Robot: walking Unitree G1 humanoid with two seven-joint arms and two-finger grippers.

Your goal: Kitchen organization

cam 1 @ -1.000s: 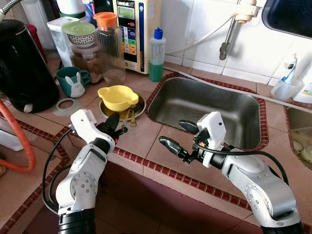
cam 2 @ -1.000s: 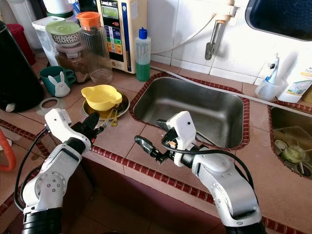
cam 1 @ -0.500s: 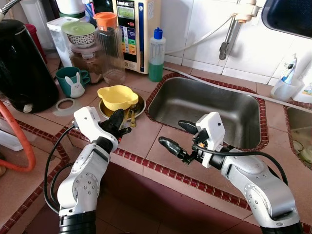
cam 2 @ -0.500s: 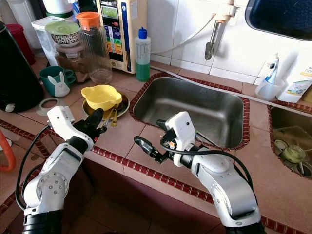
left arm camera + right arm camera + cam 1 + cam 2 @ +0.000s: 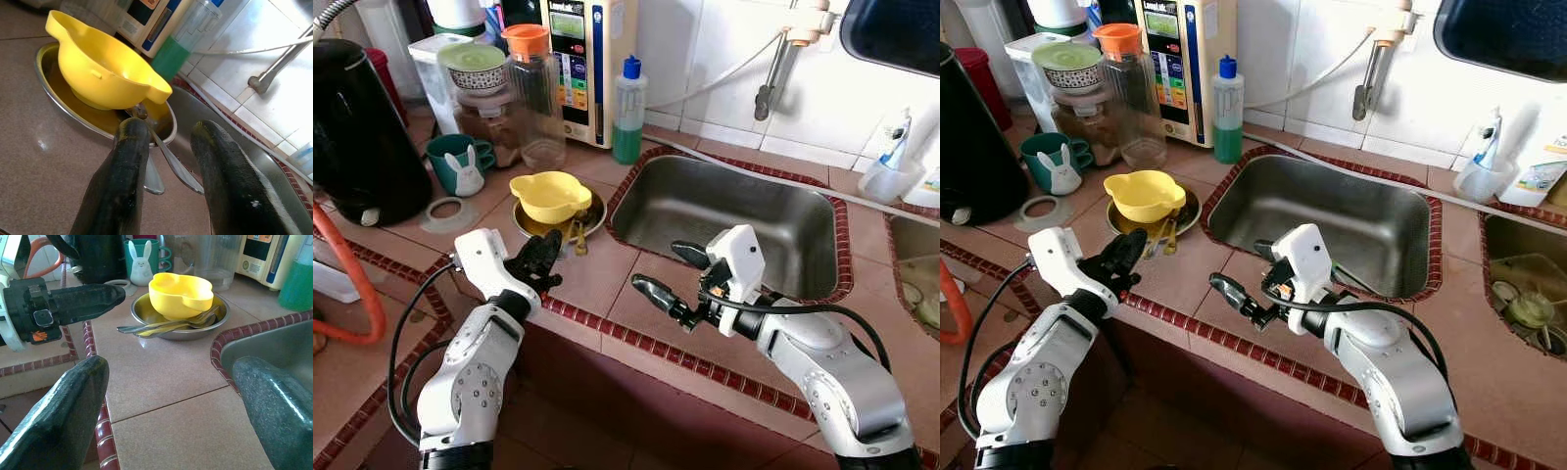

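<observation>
Spoons [image 5: 166,326] lie across the rim of a shallow steel dish [image 5: 595,211] on the tiled tabletop [image 5: 597,274], their handles sticking out over the dish's near edge. A yellow bowl [image 5: 548,195] with two small ear-like handles sits in the same dish, touching the spoons. The dish stands just left of the steel sink [image 5: 724,220].

The left tool [image 5: 544,257] hovers low over the tabletop just in front of the dish, its two black fingers [image 5: 122,181] slightly parted and pointing at the spoon handles, holding nothing. The right tool [image 5: 670,276] hangs over the tabletop at the sink's near rim, its fingers spread wide and empty, aimed leftward toward the dish.

Behind the dish stand a teal mug with a white rabbit [image 5: 460,164], a clear jar with an orange lid [image 5: 534,93], a bottle of green liquid with a blue cap [image 5: 627,111] and a water purifier unit [image 5: 576,64] against the white wall tiles. A black kettle [image 5: 357,127] sits at far left.
</observation>
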